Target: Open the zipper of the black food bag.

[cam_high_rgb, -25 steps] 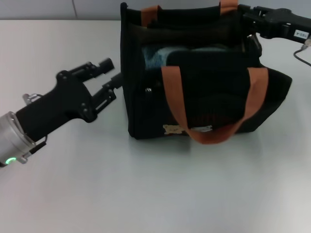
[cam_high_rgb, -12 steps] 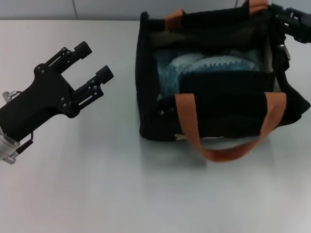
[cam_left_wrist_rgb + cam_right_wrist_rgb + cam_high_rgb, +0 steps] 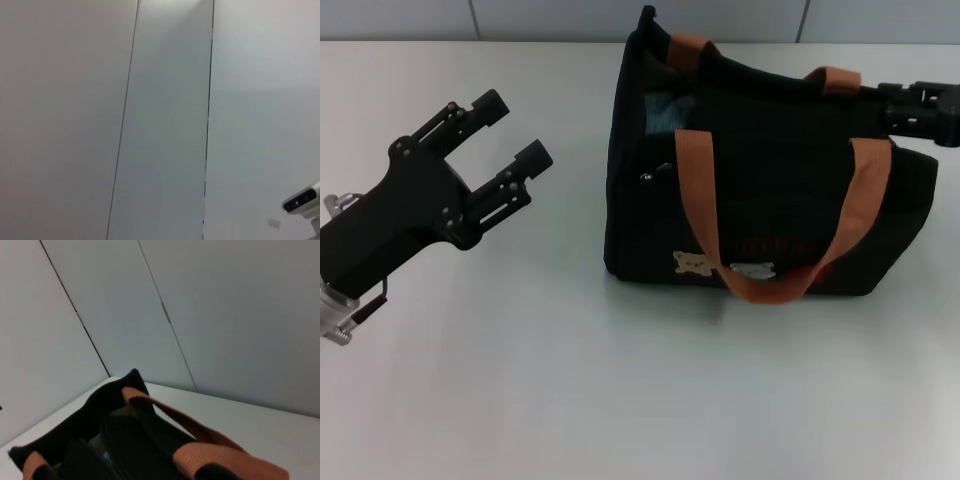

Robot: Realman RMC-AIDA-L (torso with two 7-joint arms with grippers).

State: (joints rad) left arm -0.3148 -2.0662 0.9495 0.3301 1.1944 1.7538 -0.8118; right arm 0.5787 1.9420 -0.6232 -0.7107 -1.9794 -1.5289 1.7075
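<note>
The black food bag (image 3: 770, 200) stands on the table at centre right, with orange-brown handles (image 3: 695, 190) and two bear patches (image 3: 695, 263) on its front. Its mouth gapes at the left end, where something blue (image 3: 665, 105) shows inside. I cannot make out the zipper against the black fabric, but its silver pull shows near the upper left of the bag's front. My right gripper (image 3: 910, 108) sits against the bag's upper right corner. My left gripper (image 3: 517, 127) hangs open over the table, well left of the bag and holding nothing. The right wrist view shows the bag's (image 3: 105, 410) top edge and a handle (image 3: 200, 450).
White table (image 3: 620, 390) extends in front of and left of the bag. A pale panelled wall (image 3: 165, 120) fills the left wrist view, with a small camera-like device (image 3: 302, 200) at its edge.
The bag has tipped so its front faces me and less of its inside shows. The right gripper sits lower at its corner. The left gripper opened wider, then held still.
</note>
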